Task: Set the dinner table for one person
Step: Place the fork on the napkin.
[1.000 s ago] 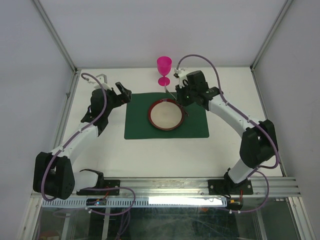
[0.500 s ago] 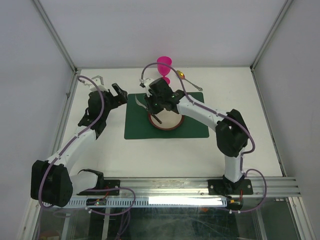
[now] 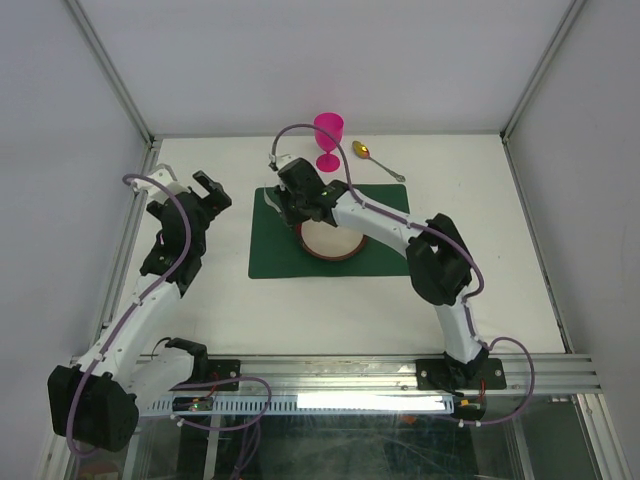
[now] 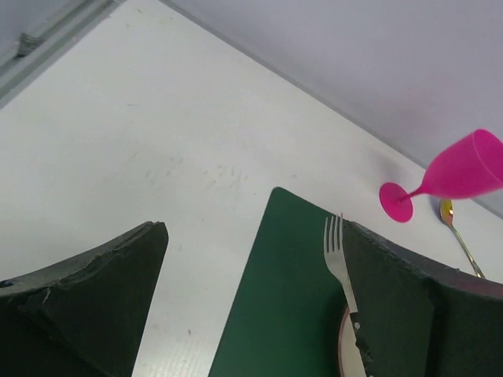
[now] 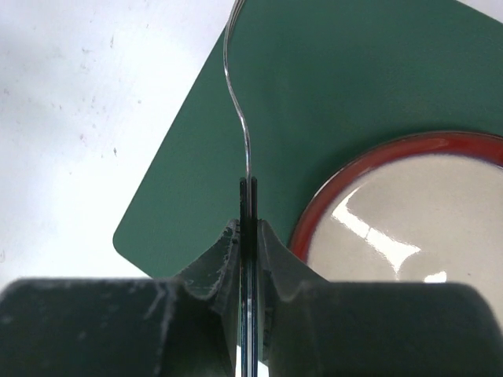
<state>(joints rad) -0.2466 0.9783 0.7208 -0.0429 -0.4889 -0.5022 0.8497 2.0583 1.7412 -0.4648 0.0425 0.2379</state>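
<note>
White matte counter [image 3: 300, 310] fills your workspace, edged by aluminium rails, with the arm bases bolted along its near edge. Toward its far middle lies a dark green placemat [image 3: 275, 258], and a red-rimmed plate [image 3: 330, 245] with a pale centre sits on the mat. Just beyond the mat's far edge a pink goblet [image 3: 328, 135] stands upright, and a spoon [image 3: 375, 162] lies on the bare counter to its right. Your right pincer [image 5: 248, 228] is clenched on the handle of a fork [image 4: 335, 243], which it holds edge-on over the left strip of the mat, beside the plate's left rim, tines pointing away from the wrist; you cannot tell whether the fork touches the mat. Your left pincer [image 3: 212, 190] is released, jaws spread wide and holding nothing, over bare counter left of the mat.
</note>
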